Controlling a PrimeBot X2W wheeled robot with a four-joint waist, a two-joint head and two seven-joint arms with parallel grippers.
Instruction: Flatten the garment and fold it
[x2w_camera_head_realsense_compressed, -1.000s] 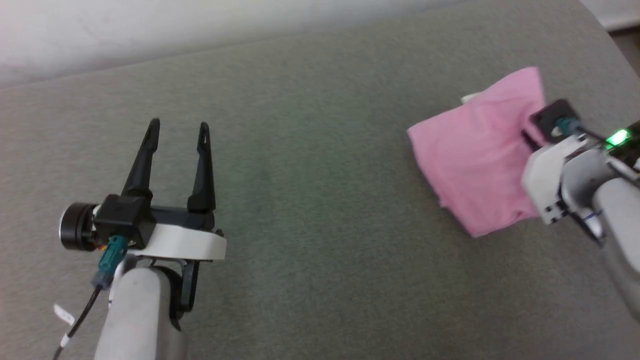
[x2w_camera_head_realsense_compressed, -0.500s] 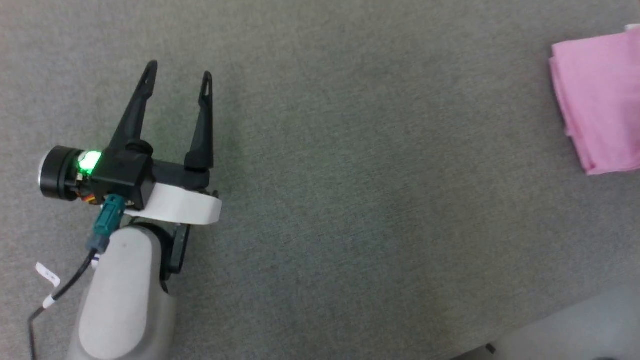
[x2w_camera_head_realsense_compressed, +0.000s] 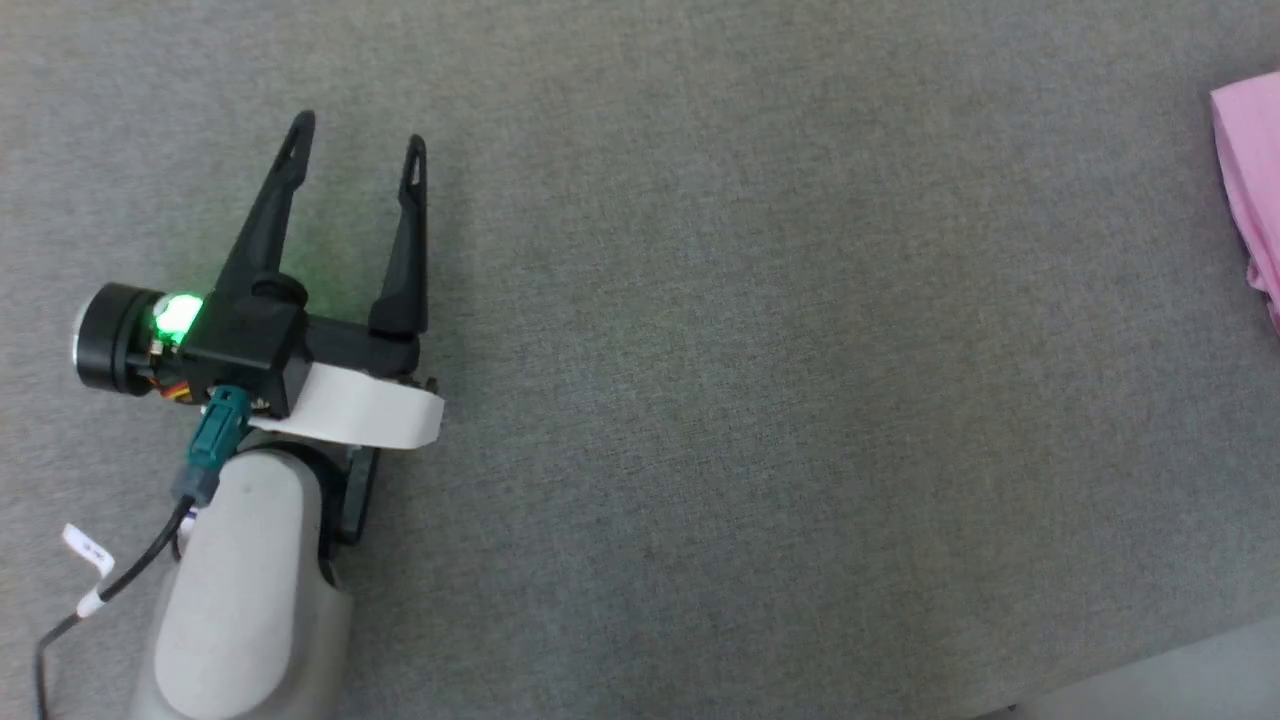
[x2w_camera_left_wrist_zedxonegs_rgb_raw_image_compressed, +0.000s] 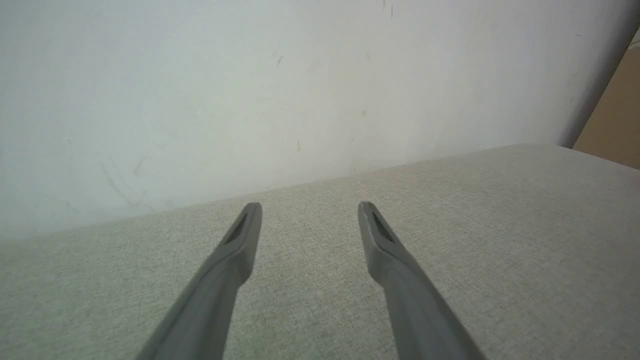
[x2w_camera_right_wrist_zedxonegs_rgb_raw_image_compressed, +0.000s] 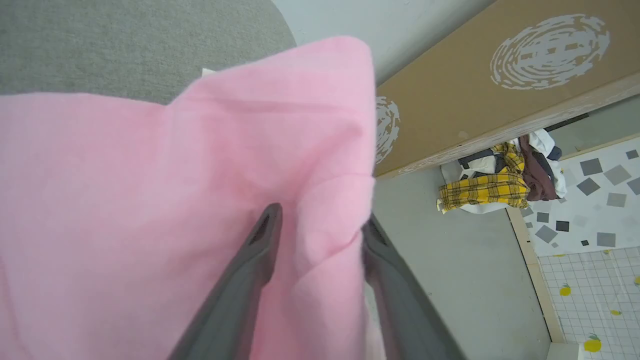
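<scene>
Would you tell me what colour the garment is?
The garment is plain light pink, clearest in the right wrist view.

The left gripper (x2w_camera_head_realsense_compressed: 358, 135) hovers with jaws wide apart, its long dark fingers pointing up the head view, a green light (x2w_camera_head_realsense_compressed: 175, 315) glowing at the wrist above the pale forearm (x2w_camera_head_realsense_compressed: 240, 600). The right gripper (x2w_camera_right_wrist_zedxonegs_rgb_raw_image_compressed: 320, 215) has its jaws parted around a fold of the garment (x2w_camera_right_wrist_zedxonegs_rgb_raw_image_compressed: 150, 200).
</scene>
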